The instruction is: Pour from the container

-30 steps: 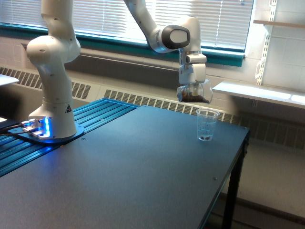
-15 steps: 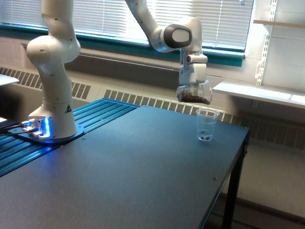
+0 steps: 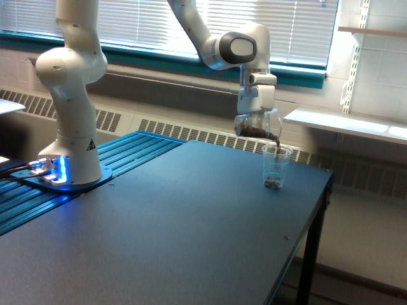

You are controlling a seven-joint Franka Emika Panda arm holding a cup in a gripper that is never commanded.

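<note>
Exterior view, white arm's gripper (image 3: 256,113) clamped on the container (image 3: 257,125), a rounded clear cup of brown contents, tilted above the narrow cup (image 3: 276,166) on the dark table (image 3: 165,229), brown material falling from its lip into that cup, window blinds (image 3: 146,25) behind.

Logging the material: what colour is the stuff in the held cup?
Dark brown, in the container; exterior view.
</note>
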